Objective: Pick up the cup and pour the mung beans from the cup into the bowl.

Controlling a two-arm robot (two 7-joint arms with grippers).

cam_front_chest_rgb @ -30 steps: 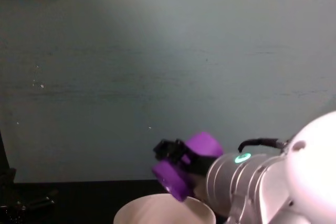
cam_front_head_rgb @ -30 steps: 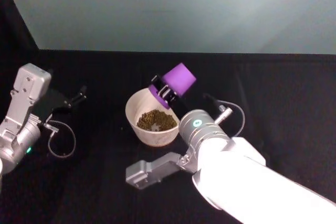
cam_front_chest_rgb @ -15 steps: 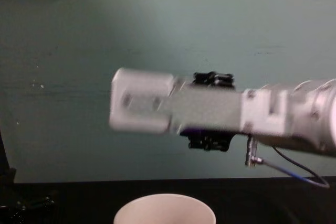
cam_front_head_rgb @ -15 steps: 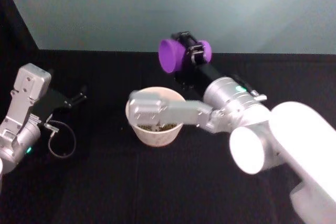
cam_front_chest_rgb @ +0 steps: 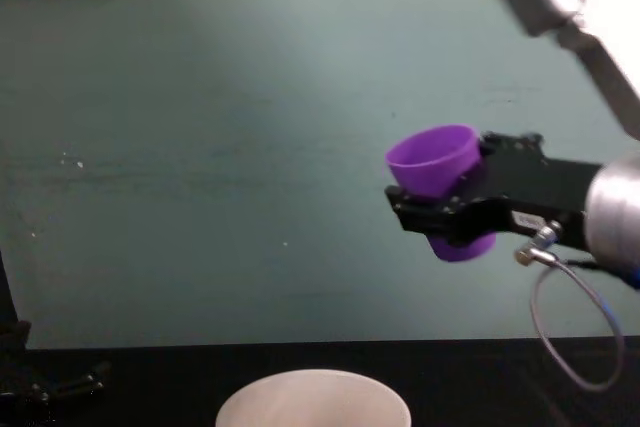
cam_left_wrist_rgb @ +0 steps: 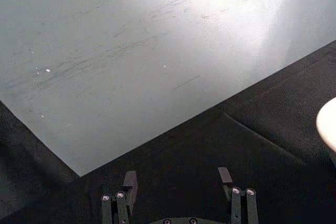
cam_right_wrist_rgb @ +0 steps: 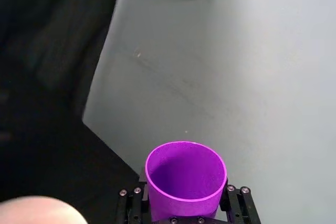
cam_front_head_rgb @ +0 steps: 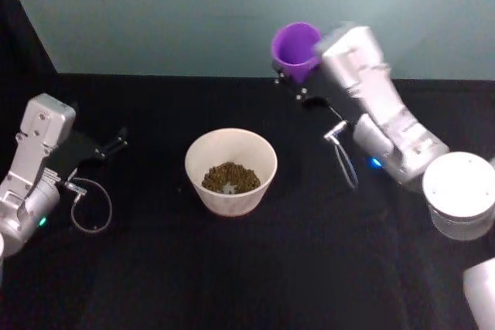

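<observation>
Seemingly light, stiff and slick, the empty cup (cam_front_head_rgb: pixel 296 44) hangs upright beyond the bowl (cam_front_head_rgb: pixel 230 130) of mung beans (cam_front_head_rgb: pixel 230 178), its lower wall pinched by the right gripper (cam_front_chest_rgb: pixel 445 215); the left gripper (cam_left_wrist_rgb: pixel 176 205) idles at left, fingers spread.

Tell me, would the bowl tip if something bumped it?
Probably not easily: the bowl is wide, and the mung beans sit low, adding weight. Its base looks narrower than its rim, so a push near the top might rock it.
</observation>
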